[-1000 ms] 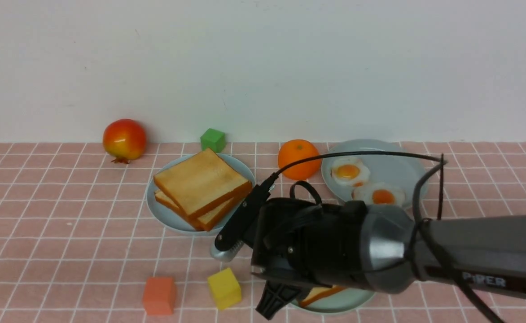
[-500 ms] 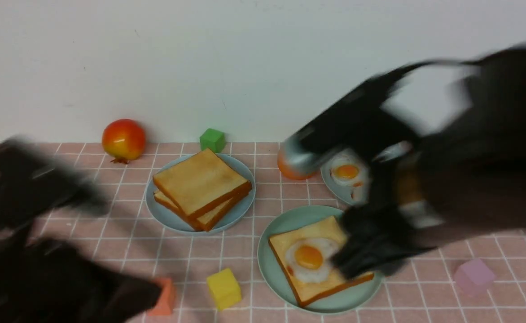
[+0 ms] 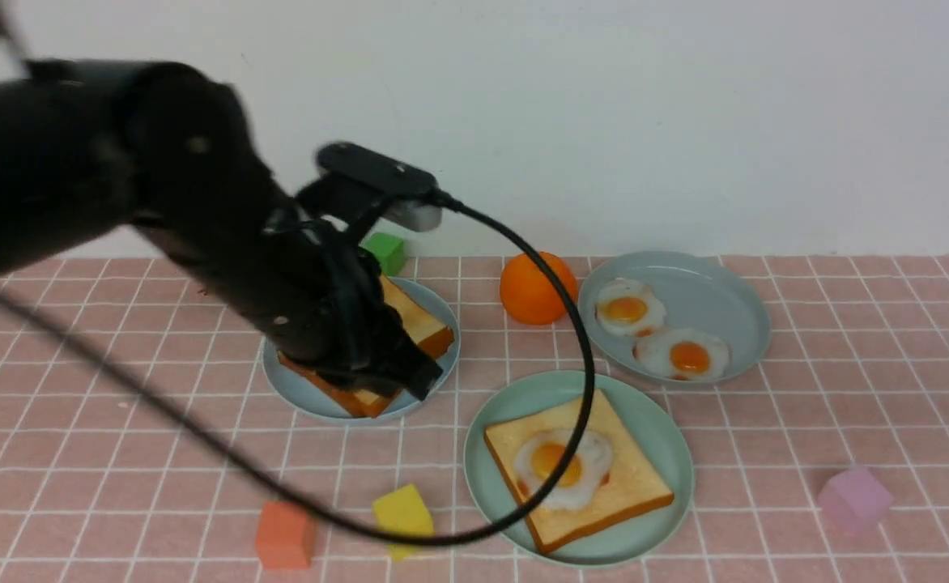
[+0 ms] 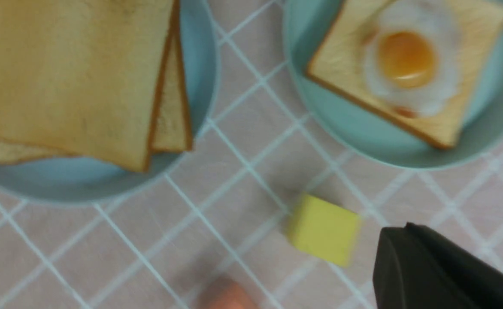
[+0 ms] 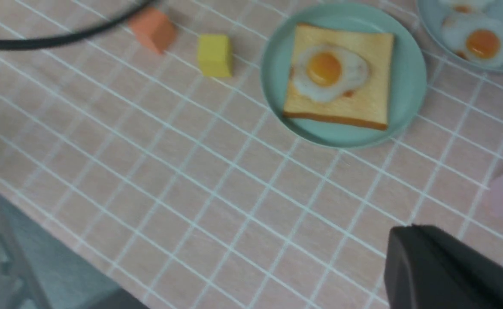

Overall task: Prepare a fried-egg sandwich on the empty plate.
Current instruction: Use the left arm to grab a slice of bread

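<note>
The mint-green plate (image 3: 653, 441) holds one toast slice (image 3: 628, 486) with a fried egg (image 3: 559, 465) on top, uncovered. It also shows in the right wrist view (image 5: 410, 73) and the left wrist view (image 4: 363, 137). Two toast slices (image 3: 419, 324) lie stacked on a grey-blue plate (image 3: 304, 393). My left gripper (image 3: 419, 379) hangs over that stack's near edge; in the left wrist view (image 4: 399, 234) its jaws are together and empty. My right gripper (image 5: 410, 236) is shut, empty, and pulled back to the near right.
A second grey-blue plate (image 3: 725, 295) holds two fried eggs. An orange (image 3: 533, 287) and a green cube (image 3: 385, 249) stand at the back. A yellow cube (image 3: 404, 512), an orange cube (image 3: 284, 534) and a purple cube (image 3: 853, 498) lie near the front. The left arm's cable (image 3: 580, 380) loops over the mint plate.
The right arm left the mint plate, leaving an egg on the toast, and withdrew to the right. The left arm swung in from the left over the toast stack.
</note>
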Robot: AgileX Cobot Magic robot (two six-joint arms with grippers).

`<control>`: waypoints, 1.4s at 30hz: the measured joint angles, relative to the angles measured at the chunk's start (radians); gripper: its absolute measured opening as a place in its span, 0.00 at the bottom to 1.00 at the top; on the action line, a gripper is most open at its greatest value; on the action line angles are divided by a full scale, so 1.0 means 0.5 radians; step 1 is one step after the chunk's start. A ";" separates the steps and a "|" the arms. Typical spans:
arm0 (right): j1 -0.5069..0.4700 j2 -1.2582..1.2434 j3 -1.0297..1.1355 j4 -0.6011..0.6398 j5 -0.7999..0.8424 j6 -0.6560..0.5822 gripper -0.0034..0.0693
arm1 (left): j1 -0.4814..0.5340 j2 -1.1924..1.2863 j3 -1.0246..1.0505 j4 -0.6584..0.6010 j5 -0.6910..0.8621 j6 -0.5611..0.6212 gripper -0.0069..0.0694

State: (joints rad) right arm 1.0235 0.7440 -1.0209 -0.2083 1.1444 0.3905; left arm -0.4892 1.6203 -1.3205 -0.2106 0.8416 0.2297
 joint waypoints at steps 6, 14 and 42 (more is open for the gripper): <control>0.000 -0.072 0.050 0.096 -0.062 0.000 0.05 | 0.034 0.304 -0.092 0.289 -0.106 0.059 0.29; 0.000 -0.072 0.050 0.118 -0.068 0.002 0.06 | 0.054 0.413 -0.108 0.575 -0.394 0.027 0.52; 0.000 -0.072 0.050 0.299 -0.069 0.009 0.07 | 0.054 0.661 -0.108 0.868 -0.655 -0.111 0.28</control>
State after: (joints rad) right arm 1.0235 0.7078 -0.9958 -0.0587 1.1099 0.3952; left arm -0.4624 1.9510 -1.3745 0.2232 0.5139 0.1744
